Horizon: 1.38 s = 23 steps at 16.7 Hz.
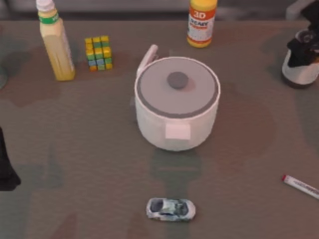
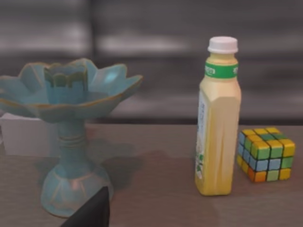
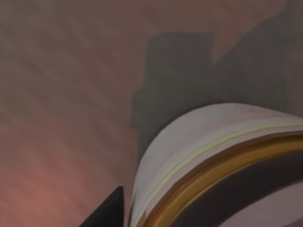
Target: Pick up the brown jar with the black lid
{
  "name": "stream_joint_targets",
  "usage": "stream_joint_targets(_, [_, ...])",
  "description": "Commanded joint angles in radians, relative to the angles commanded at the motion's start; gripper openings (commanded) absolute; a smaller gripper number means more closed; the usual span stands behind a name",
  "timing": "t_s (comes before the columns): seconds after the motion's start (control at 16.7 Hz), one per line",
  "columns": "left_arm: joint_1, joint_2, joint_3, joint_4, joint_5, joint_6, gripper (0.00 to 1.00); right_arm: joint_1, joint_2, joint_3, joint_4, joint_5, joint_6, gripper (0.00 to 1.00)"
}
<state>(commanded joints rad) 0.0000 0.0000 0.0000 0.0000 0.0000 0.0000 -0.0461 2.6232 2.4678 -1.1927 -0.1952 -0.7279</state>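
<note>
The brown jar (image 1: 299,74) stands at the table's far right, its white label facing the camera. My right gripper (image 1: 304,50) hangs directly over it and hides the jar's top in the top view. Up close in the right wrist view, the jar (image 3: 199,156) fills the lower right, showing its white label, an amber band and the black lid (image 3: 255,187) as a dark band. One black fingertip (image 3: 108,212) sits beside the label with a thin gap; the other is hidden behind the jar. The gripper is open around the jar. My left gripper (image 1: 6,169) is parked open at the left edge.
A large white pot with a grey lid (image 1: 177,102) fills the centre. An orange bottle (image 1: 201,22) stands behind it. A yellow bottle (image 1: 56,45) and a colour cube (image 1: 98,52) are at the back left, near a blue lotus stand (image 2: 66,123). A toy car (image 1: 170,209) and a marker (image 1: 300,186) lie in front.
</note>
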Motion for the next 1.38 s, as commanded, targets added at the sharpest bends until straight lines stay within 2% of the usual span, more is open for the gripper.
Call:
stream_joint_targets(0.3, [0.0, 0.0, 0.0, 0.0, 0.0, 0.0, 1.0, 0.0, 0.0, 0.0, 0.0, 0.0, 0.0, 0.02])
stream_joint_targets(0.36, [0.0, 0.0, 0.0, 0.0, 0.0, 0.0, 1.0, 0.0, 0.0, 0.0, 0.0, 0.0, 0.0, 0.0])
stream_joint_targets(0.96, [0.0, 0.0, 0.0, 0.0, 0.0, 0.0, 1.0, -0.002, -0.017, -0.015, 0.0, -0.001, 0.0, 0.0])
stream_joint_targets(1.38, [0.0, 0.0, 0.0, 0.0, 0.0, 0.0, 1.0, -0.002, -0.351, -0.344, 0.0, -0.007, -0.001, 0.0])
